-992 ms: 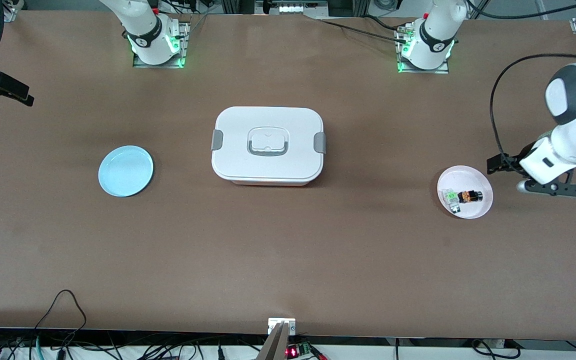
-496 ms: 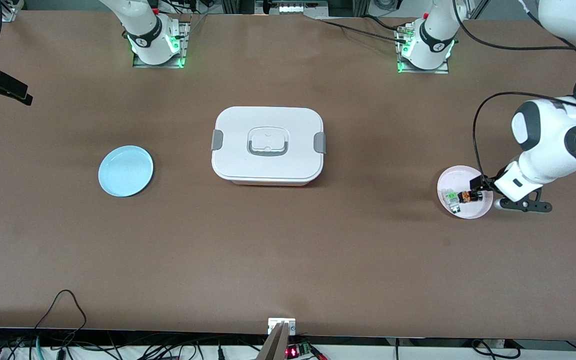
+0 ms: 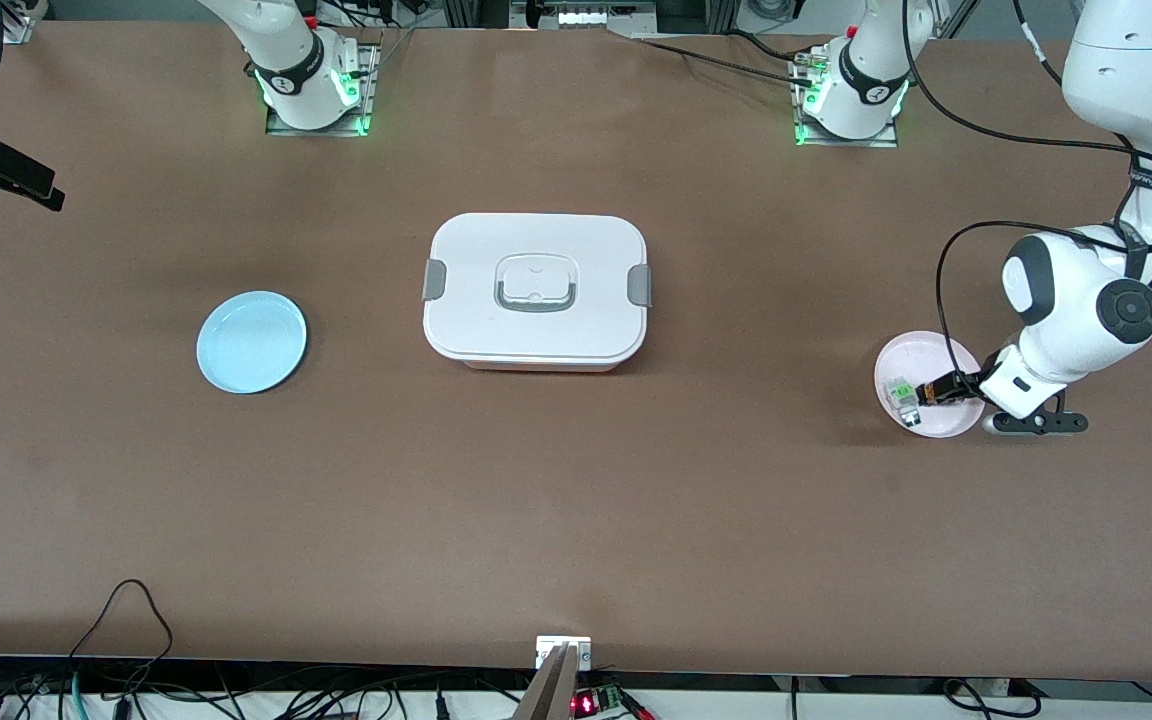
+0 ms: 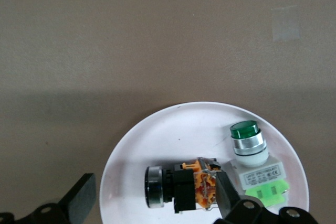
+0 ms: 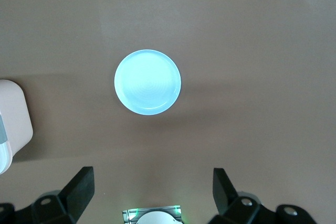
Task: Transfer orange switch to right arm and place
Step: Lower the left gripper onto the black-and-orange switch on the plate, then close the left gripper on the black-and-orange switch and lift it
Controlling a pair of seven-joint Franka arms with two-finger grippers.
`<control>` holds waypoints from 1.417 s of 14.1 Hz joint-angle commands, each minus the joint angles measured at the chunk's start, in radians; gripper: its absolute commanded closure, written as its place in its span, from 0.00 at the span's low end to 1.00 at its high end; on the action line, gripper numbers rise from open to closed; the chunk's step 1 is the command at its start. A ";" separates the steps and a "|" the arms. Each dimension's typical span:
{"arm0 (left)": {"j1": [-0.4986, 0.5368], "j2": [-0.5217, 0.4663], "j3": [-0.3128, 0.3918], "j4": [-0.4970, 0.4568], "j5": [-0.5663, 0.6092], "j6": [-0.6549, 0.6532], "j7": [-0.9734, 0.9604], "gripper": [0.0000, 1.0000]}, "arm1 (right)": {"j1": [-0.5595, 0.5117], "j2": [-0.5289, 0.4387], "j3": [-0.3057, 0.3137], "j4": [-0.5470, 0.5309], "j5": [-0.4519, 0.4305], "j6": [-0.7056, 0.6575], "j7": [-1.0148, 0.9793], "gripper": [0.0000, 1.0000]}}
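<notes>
The orange switch lies on its side in the pink plate, touching the green-capped switch beside it. The left pincer hangs just over it, released, one finger close to where the two parts meet. Closing here may catch or shove the green neighbour, or tip the light plate. The right pincer, also released, waits high up, clear of the blue plate near the white lidded box on the bench.
</notes>
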 commanded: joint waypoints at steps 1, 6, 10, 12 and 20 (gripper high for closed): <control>0.004 -0.010 -0.011 -0.003 -0.028 -0.006 -0.030 0.00 | 0.006 0.006 -0.001 0.018 0.013 0.012 0.007 0.00; 0.004 -0.006 -0.034 -0.036 -0.081 -0.003 -0.034 0.00 | 0.006 0.036 -0.001 0.020 0.011 0.020 0.005 0.00; 0.010 0.011 -0.038 -0.036 -0.084 0.003 -0.022 0.00 | 0.005 0.041 -0.003 0.018 0.022 0.012 0.007 0.00; 0.008 0.011 -0.040 -0.036 -0.083 0.004 -0.020 0.00 | 0.005 0.041 -0.003 0.017 0.025 0.006 0.007 0.00; 0.011 0.014 -0.038 -0.026 -0.075 0.009 0.010 0.00 | -0.001 0.043 -0.006 0.014 0.027 0.010 0.008 0.00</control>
